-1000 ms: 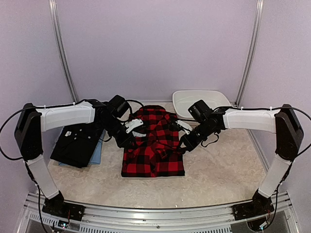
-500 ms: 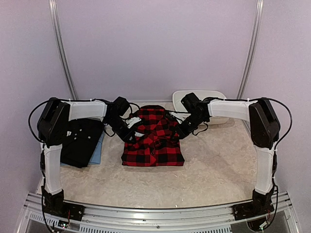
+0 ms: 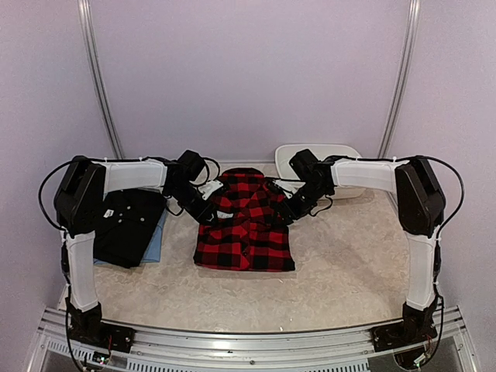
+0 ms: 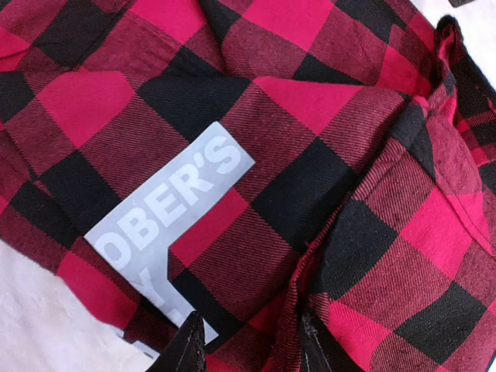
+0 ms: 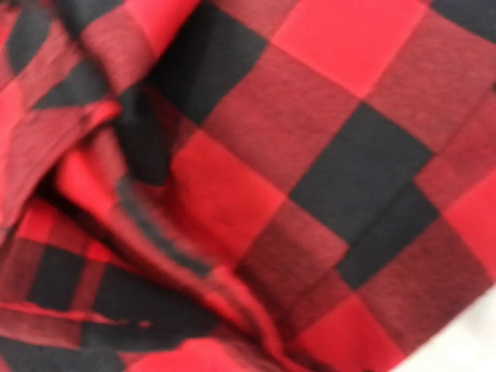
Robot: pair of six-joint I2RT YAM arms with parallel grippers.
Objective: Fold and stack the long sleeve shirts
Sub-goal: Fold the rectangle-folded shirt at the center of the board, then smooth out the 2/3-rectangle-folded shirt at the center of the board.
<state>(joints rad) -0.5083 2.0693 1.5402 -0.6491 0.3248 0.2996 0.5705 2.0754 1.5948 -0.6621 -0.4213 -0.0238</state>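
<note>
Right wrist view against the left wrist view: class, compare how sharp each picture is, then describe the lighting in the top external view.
Left wrist view: sharp, the weave of the red-and-black checked flannel shirt and the lettering on its white label read clearly. Right wrist view: blurred, worst along the folds at left, no weave visible. Top external view: soft, even light, no glare.

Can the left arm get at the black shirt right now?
Probably yes: the black shirt lies uncovered on that arm's side, nothing on top; the left end effector just needs to leave the checked shirt.
</note>
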